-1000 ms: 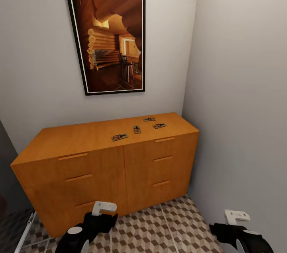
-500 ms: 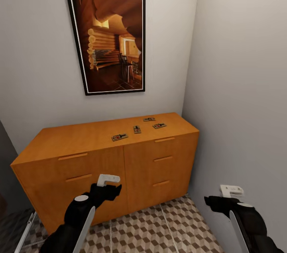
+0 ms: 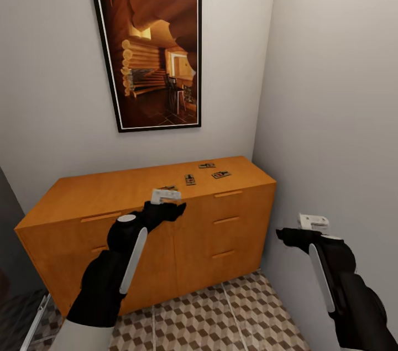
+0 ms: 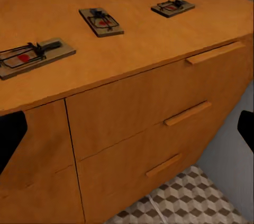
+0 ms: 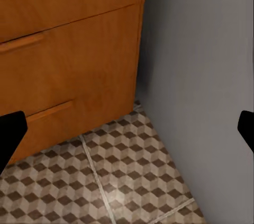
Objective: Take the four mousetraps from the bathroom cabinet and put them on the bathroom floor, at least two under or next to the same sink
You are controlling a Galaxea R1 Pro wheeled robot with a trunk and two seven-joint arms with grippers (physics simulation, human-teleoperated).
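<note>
**Reaching for the traps on the cabinet top**

Could knock the nearest of the four flat brown wooden mousetraps (image 4: 32,57) off the low orange-brown wooden cabinet (image 3: 221,229) by coming in too fast or too low. Could also bump the cabinet's front edge, or pinch only a trap's thin wire and drop it. Hovering the left gripper (image 3: 166,196) in front of the cabinet, still well short of its front edge and that trap, spread wide, holding and touching nothing. Holding the right gripper (image 3: 313,222) out in front of the cabinet, above the cube-patterned tile floor (image 3: 221,312), spread wide too, empty.
</note>
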